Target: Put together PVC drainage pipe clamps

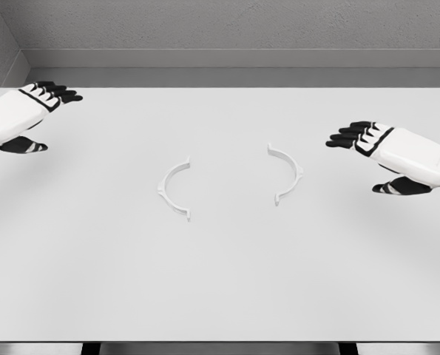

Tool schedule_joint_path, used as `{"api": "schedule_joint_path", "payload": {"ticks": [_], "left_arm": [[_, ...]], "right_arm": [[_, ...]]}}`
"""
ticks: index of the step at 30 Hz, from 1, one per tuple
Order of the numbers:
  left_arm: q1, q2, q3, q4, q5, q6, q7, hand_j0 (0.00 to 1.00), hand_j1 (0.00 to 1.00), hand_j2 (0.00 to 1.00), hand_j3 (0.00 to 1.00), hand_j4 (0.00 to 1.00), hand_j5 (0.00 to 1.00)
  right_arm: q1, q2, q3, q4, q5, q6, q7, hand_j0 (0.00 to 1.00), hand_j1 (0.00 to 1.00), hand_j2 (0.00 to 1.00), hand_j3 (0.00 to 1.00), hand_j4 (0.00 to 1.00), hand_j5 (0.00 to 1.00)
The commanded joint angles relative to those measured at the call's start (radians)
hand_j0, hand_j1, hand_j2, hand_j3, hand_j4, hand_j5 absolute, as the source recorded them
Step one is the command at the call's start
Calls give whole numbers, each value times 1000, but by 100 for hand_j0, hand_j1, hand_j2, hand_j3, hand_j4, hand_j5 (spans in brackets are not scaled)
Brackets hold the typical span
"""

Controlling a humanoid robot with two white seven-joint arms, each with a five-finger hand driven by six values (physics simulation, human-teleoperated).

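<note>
Both hands empty, fingers extended — left hand (27,111), right hand (386,151). Clamp halves (174,188) (286,172) mid-table (220,296), apart — grasp each by its arc.

Behind the left hand (20,111) and the right hand (401,151), both forearms were cut off by the side edges, while the table (220,296) legs below them were cropped at the bottom edge.

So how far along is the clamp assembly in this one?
Nothing looks done: the left white curved plastic clamp half and the right white curved clamp half lie apart on the white table, openings facing each other. Left hand and right hand hover open, holding nothing. Grasping and joining remain.
</note>
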Motion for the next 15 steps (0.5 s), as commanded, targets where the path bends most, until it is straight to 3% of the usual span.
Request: {"api": "schedule_joint_path", "payload": {"ticks": [1,5,7,8,9,11,13,15], "left_arm": [[0,1,-1,-49,8,1,0,100,100,100,100,100,100],[2,1,-1,-49,9,1,0,100,100,100,100,100,100],[23,-1,-1,-55,15,1,0,100,100,100,100,100,100],[26,-4,-2,-67,15,1,0,100,100,100,100,100,100],[43,-5,-4,-97,14,1,0,100,100,100,100,100,100],[72,-8,-4,-118,12,1,0,100,100,100,100,100,100],[78,-10,-18,-115,6,1,0,100,100,100,100,100,100],[77,-12,-32,-115,5,1,0,100,100,100,100,100,100]], "right_arm": [[0,1,4,1,0,2,-1,100,100,100,100,100,100],[-2,2,1,4,-6,2,-4,100,100,100,100,100,100],[-26,31,2,48,-6,2,-1,100,100,100,100,100,100],[-80,48,8,64,-3,2,-3,100,100,100,100,100,100],[-193,73,105,137,0,2,-3,100,100,100,100,100,100],[-343,157,237,300,34,2,2,100,100,100,100,100,100],[-406,212,269,380,89,2,2,100,100,100,100,100,100],[-425,272,278,437,159,2,2,100,100,100,100,100,100]]}}
